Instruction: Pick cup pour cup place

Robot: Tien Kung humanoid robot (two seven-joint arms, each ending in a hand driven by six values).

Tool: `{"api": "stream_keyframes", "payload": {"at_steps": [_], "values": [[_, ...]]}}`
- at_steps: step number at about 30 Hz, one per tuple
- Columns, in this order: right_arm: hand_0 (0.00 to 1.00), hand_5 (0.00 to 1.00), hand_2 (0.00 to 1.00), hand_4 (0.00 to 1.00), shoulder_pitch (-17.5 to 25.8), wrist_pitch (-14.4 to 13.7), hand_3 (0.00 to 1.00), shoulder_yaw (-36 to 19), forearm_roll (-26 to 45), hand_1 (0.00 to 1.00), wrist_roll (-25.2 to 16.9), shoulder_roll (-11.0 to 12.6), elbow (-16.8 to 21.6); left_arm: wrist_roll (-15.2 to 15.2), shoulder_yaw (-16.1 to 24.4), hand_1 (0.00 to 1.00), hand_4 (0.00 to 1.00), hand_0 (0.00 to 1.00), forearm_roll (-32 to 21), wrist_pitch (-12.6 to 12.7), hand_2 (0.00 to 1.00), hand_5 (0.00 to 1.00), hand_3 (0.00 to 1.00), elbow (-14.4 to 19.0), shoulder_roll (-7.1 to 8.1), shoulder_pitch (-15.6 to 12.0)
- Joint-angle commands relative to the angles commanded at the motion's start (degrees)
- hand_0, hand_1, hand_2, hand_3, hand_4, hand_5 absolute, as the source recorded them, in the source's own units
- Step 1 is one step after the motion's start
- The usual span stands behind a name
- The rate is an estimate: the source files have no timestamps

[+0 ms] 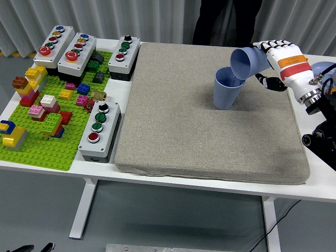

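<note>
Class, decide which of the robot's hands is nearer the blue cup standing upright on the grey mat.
Right. The right hand holds a tilted cup just above the standing cup; the left hand is almost out of view.

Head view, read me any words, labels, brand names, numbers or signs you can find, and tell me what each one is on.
No text can be read anywhere in this picture.
Button boxes: coloured buttons only, any markings too small to read.
Orange band on the right robot hand: no print visible.
Tilted blue cup, upright blue cup, grey mat and green brick plate: plain, no lettering.
</note>
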State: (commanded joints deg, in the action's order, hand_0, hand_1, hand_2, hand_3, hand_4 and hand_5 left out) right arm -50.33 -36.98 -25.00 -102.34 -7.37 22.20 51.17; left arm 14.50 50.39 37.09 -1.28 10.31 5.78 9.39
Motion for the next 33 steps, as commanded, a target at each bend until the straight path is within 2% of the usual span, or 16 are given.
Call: {"api": "stream_keyframes", "payload": {"at_steps": [24,33], "values": [[0.772,0.09,0.539,0.607,-0.01,0.0,0.547,0.48,-1.43,0.645,1.81,0.07,0.58,0.07,0.24,0.797,0.52,0.779,0.28,0.04,0.844,0.946,0.751,0.0,0.0,-0.47],[0.773,0.073,0.539,0.606,0.39,0.0,0.546,-1.3,5.68,0.642,0.19,0.22,0.14,0.13,0.21,0.796,0.52,0.779,0.24,0.05,0.844,0.947,0.75,0.0,-0.04,-0.47]]}}
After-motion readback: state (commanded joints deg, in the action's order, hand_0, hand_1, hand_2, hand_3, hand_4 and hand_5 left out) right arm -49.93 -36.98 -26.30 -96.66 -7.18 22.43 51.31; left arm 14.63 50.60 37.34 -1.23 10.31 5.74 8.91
